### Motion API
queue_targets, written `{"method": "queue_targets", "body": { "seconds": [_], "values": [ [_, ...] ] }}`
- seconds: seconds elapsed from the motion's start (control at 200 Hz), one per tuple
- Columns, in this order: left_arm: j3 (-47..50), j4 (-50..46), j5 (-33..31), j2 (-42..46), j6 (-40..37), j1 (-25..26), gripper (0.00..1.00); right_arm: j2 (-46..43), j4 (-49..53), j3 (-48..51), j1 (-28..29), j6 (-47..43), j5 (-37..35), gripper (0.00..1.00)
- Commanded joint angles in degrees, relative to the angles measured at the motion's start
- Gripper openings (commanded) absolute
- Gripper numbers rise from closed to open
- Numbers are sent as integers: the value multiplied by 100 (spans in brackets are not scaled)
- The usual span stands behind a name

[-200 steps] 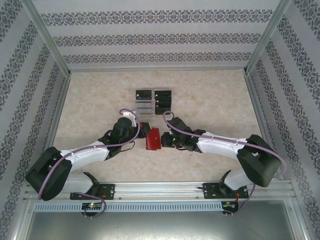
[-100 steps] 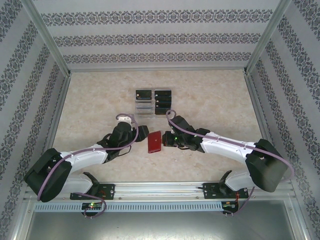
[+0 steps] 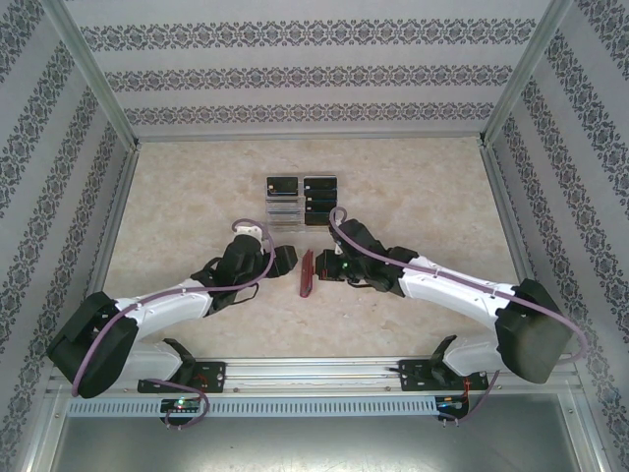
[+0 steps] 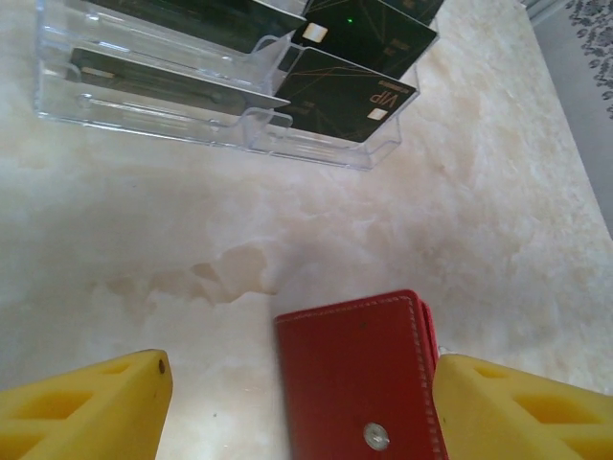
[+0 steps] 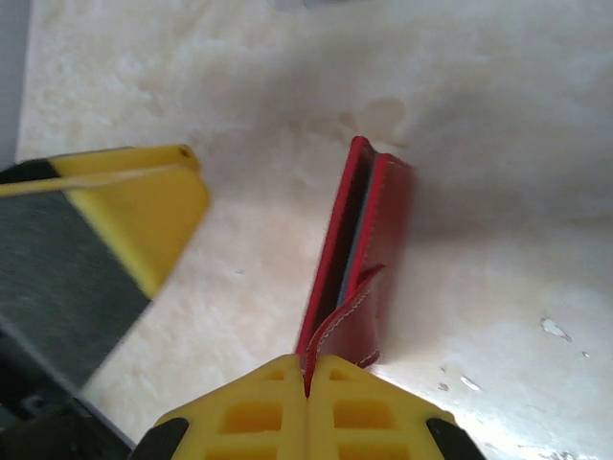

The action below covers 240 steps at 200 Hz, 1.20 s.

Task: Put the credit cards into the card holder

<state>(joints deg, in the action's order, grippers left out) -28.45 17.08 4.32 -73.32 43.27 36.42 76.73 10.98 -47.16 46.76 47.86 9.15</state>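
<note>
Opening step, I judge: the right gripper [image 5: 306, 369] pinches the wallet [image 5: 369, 240], on edge mid-table, by its tab [image 5: 347, 305], left gripper [image 4: 302, 402] spread wide beside it, cards [image 4: 350, 91] racked beyond; next, unfold it

This was a robot test cell in a lab, not a lived-in room. Flat wall panels [image 3: 295, 74] printed with repeating damask bands boxed the space on three sides, framed by bare aluminium posts [image 3: 95, 79]. The desk [image 3: 413, 187] was a pale marble-look board. A white-and-black left arm [image 3: 162, 305] and right arm [image 3: 452, 285] were bolted to an aluminium rail [image 3: 314, 369] at the near edge. Purple cables [image 3: 269, 261] looped along them, and a slotted cable duct [image 3: 314, 405] ran below.
</note>
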Motion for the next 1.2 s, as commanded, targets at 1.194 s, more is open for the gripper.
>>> {"method": "queue_targets", "body": {
  "seconds": [1.194],
  "values": [
    [-800, -495, 536, -1199, -46, 68, 75, -765, 385, 1701, -991, -159, -477, 0]
  ]
}}
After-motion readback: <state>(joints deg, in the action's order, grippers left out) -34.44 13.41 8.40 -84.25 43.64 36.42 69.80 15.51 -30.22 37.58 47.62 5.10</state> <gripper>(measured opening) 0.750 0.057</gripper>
